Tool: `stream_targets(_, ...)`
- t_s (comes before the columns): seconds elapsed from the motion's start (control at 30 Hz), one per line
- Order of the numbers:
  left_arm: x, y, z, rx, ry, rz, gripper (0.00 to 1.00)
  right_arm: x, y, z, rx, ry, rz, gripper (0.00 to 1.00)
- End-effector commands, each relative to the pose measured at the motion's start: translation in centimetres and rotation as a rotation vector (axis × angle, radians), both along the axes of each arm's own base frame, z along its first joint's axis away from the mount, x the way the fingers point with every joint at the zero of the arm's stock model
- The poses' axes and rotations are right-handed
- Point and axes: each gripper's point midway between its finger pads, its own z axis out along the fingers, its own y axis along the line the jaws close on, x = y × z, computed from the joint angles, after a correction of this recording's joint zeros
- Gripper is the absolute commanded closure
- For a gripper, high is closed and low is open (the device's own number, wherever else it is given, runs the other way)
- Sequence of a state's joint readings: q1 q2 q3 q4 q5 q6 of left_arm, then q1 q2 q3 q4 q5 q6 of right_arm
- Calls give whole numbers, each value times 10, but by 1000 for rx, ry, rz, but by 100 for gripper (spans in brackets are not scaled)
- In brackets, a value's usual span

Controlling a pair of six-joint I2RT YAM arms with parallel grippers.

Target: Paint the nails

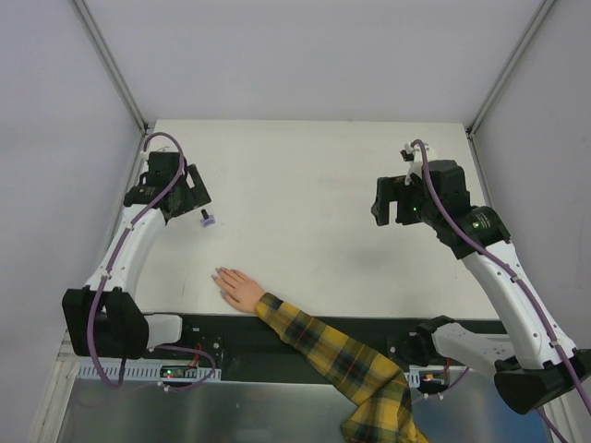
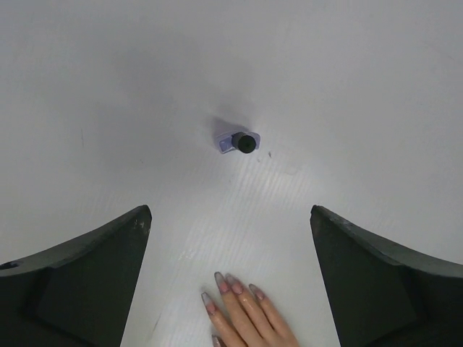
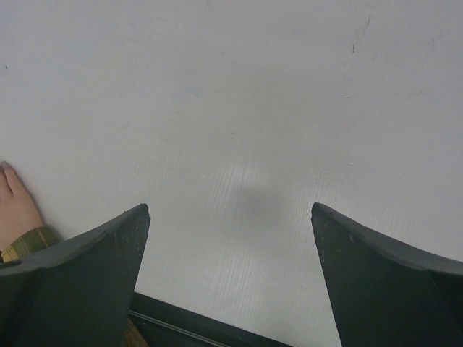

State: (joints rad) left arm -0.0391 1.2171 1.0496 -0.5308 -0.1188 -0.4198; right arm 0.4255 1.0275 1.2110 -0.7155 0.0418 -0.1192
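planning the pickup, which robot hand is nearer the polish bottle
The left hand: the purple polish bottle sits right beside it, while the right hand hangs far across the table.

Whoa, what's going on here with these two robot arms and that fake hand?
The arms are set up to paint the nails of a mannequin hand lying flat on the table. Neither holds anything. The left gripper hangs open near a small capped polish bottle, and the right gripper is open over the table, off to the right. Painting has not started yet.
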Motion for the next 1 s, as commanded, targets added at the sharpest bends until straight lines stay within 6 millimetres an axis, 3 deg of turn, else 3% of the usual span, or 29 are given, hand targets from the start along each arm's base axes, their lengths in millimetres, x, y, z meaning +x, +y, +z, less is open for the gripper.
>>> stream_targets(0.0, 20, 15, -3, 105, 49, -2, 13, -6, 11, 10, 40, -20, 63, 3)
stream_targets(0.2, 40, 16, -29, 133, 137, -37, 35, -10, 12, 14, 54, -40, 76, 4)
stream_targets(0.5, 56, 0, -58, 186, 218, -115, 43, -13, 15, 17, 70, -52, 95, 3)
stream_targets(0.97, 50, -7, -81, 283, 286, -131, 53, -12, 15, 9, 68, -34, 92, 4)
